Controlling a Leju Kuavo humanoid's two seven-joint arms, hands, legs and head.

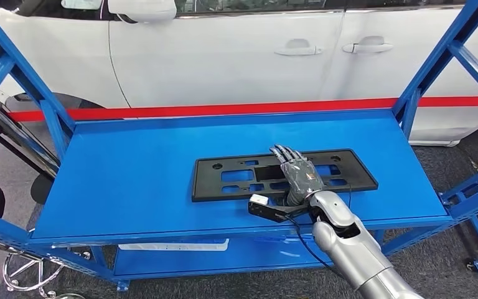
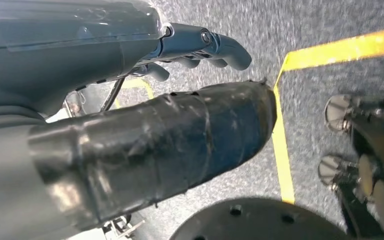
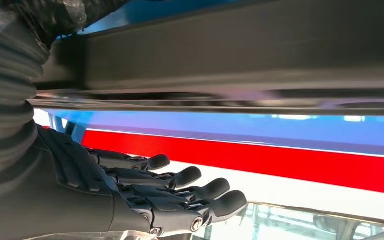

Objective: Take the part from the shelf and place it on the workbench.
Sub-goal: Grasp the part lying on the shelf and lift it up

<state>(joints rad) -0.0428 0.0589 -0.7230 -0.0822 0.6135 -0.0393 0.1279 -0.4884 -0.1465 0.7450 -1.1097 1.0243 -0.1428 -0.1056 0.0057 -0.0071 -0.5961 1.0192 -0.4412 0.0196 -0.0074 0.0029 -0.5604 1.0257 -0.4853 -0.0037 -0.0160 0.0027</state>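
Observation:
The part [image 1: 206, 180] is a flat black plate with several cut-outs, lying lengthwise on the top level of the blue shelf [image 1: 131, 168], nearer its front edge. My right hand [image 1: 299, 171] reaches over the plate's middle from the front, fingers stretched out toward the far edge. In the right wrist view the plate [image 3: 240, 55] passes close by, and the fingers [image 3: 180, 185] are spread straight with a gap to it; nothing is gripped. My left hand [image 2: 105, 75] hangs over the floor, its taped thumb [image 2: 170, 140] apart from the loosely bent fingers [image 2: 205, 42], holding nothing.
A white car [image 1: 236, 50] behind a red barrier belt stands right behind the shelf. Blue slanted uprights [image 1: 435, 68] frame both ends. A white item [image 1: 174, 245] lies on the lower level. A chrome stool base [image 1: 25, 268] stands at the left front. A yellow floor line [image 2: 285, 150] runs below my left arm.

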